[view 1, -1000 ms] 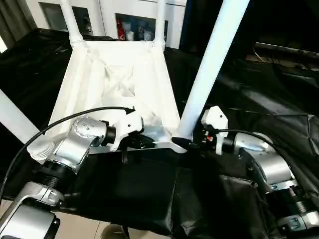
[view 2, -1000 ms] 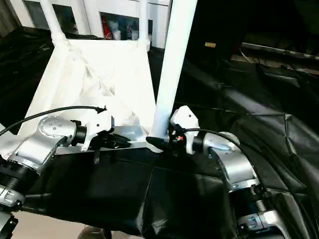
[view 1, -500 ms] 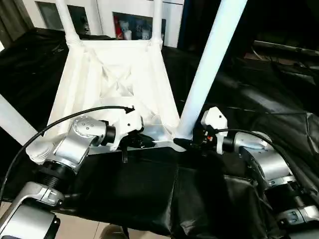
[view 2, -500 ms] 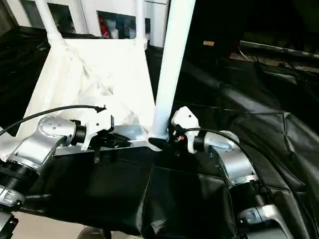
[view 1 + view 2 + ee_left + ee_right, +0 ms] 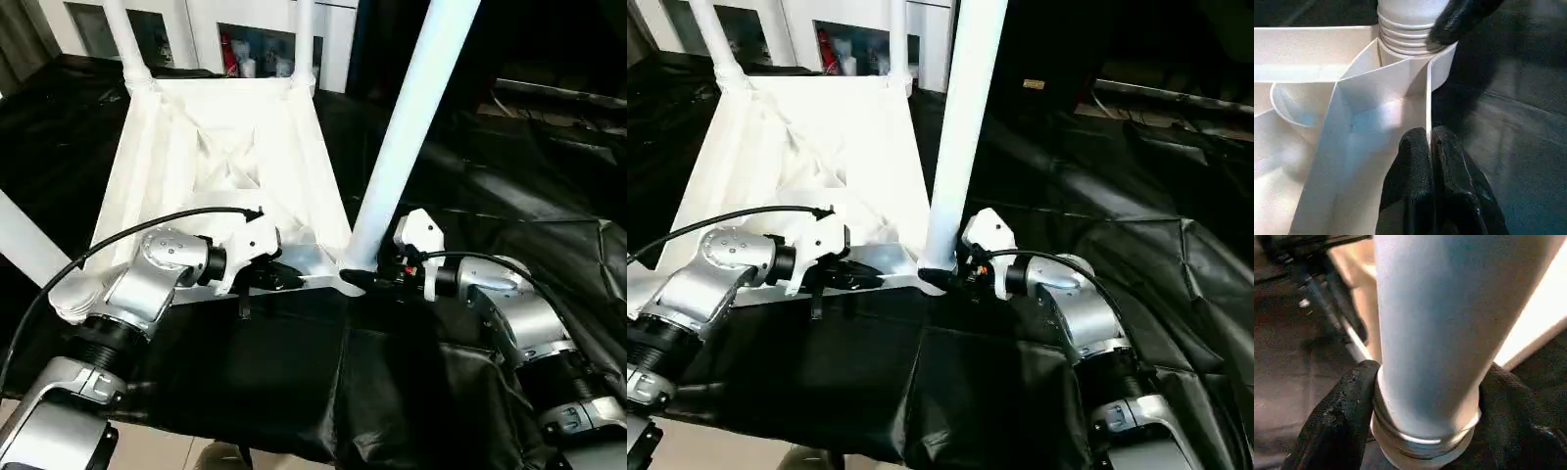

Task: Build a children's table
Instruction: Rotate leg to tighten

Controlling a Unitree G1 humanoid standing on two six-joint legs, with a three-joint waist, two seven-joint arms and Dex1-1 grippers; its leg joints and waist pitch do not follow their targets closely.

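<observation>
- The upturned tabletop is seen left of centre in the head views, its near rim pinched by the left gripper, probably to steady it.
- The leg (lower centre, at its socket) is clasped by the right gripper, presumably for seating.
- The ribbed leg base is seen close up in the wrist views; two far legs appear in the head views.

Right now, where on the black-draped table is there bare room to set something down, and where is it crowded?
Bare black cloth lies beyond the right gripper, and a strip runs between the tabletop rim and the near table edge. It is crowded at the near corner: the left gripper pinches the rim there, and the right gripper closes round the leg.
</observation>
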